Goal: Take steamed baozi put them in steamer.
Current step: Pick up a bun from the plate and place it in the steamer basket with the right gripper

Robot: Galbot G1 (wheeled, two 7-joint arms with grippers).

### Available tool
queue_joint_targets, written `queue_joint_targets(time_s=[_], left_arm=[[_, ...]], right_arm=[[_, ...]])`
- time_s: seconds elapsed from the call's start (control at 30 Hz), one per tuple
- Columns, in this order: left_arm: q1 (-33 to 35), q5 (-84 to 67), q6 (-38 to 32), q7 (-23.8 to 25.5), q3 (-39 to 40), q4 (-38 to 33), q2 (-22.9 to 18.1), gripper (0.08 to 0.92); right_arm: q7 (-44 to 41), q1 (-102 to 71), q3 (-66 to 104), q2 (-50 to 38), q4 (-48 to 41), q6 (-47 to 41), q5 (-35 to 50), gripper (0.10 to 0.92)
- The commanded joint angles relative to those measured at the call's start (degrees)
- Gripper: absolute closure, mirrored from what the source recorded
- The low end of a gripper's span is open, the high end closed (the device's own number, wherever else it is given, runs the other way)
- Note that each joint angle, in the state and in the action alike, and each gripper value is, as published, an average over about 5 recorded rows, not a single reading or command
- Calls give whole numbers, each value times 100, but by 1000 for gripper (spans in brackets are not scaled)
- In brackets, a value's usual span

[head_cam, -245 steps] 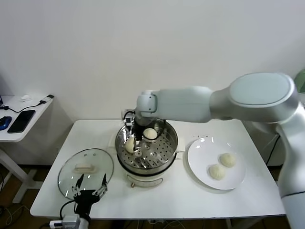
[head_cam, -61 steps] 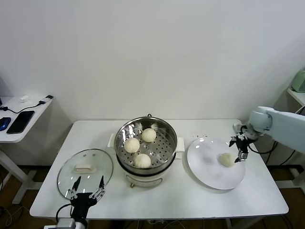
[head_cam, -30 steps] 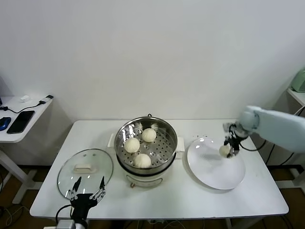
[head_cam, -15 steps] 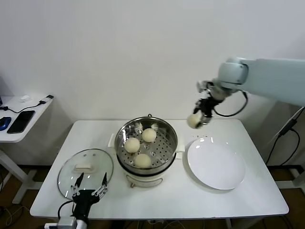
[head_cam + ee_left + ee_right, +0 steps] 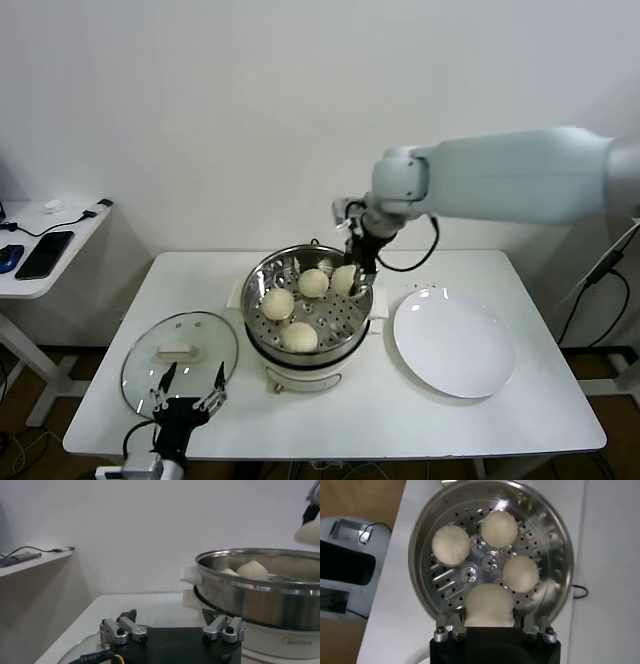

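The steamer [image 5: 258, 283] stands mid-table with three baozi on its perforated tray: one at the left [image 5: 277, 303], one at the back [image 5: 314, 283], one at the front [image 5: 299, 337]. My right gripper [image 5: 351, 279] is shut on the fourth baozi [image 5: 343, 280] and holds it over the tray's back right part. In the right wrist view this baozi [image 5: 489, 605] sits between the fingers [image 5: 455, 631] above the steamer [image 5: 420, 527]. My left gripper [image 5: 186, 392] is open and empty, parked low at the table's front left by the lid.
The flat white plate [image 5: 455, 343] lies right of the steamer with nothing on it. The glass lid [image 5: 180, 352] with its cream handle lies front left. A side table [image 5: 45, 245] with a phone stands at the far left.
My right gripper has carried the baozi left, from high above the plate's far edge to above the steamer tray. The left arm has not moved.
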Motion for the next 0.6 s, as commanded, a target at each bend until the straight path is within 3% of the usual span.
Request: queue_joint_targets(time_s=[0.03, 0.47, 0.6], left_arm=[[-16, -7, -9, -3, -12, 41, -1, 177], [32, -6, -10, -22, -10, -16, -5, 177], [60, -10, -18, -26, -11, -55, -4, 177]], right_arm=[[747, -1033, 23, 412, -207, -304, -232, 395], [1020, -1319, 248, 201, -375, -209, -292, 389], [706, -1178, 260, 117, -339, -1, -243, 318]])
